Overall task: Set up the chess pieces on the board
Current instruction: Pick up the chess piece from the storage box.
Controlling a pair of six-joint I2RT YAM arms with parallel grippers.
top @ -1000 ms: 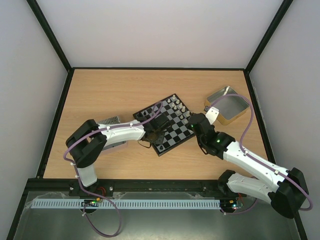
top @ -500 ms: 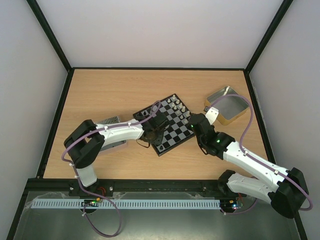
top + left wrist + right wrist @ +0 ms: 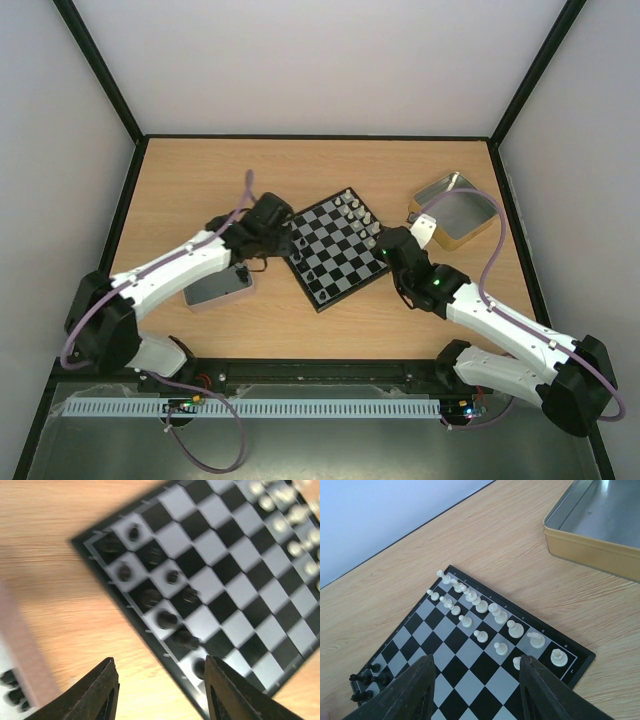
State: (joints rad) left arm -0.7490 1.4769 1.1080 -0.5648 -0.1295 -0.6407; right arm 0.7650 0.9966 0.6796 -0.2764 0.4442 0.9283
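Wood table (image 3: 200,170) with a black rim, plain white walls around it. The board (image 3: 335,250) lies mid-table, turned corner-on. White pieces (image 3: 480,607) stand in two rows along its far-right edge. Black pieces (image 3: 167,620) stand along its near-left edge, and that side is only partly filled.

The left arm (image 3: 180,265) reaches in from the near left. The left jaws are just off the board's left corner, above bare table. They are spread and hold nothing. In the left wrist view, which is blurred, the board's near-left edge runs between the fingers (image 3: 100,695). The nearest black piece stands just inside the other finger, not gripped.

A grey tin (image 3: 215,288) lies on the table left of the board, under the left arm, with a few dark pieces in it.

The right arm (image 3: 480,310) comes in from the near right. The right jaws are over the board's right corner, spread with nothing between them. The white rows are just ahead of them.

A gold tin (image 3: 590,550) sits on the far right, apart from the board.
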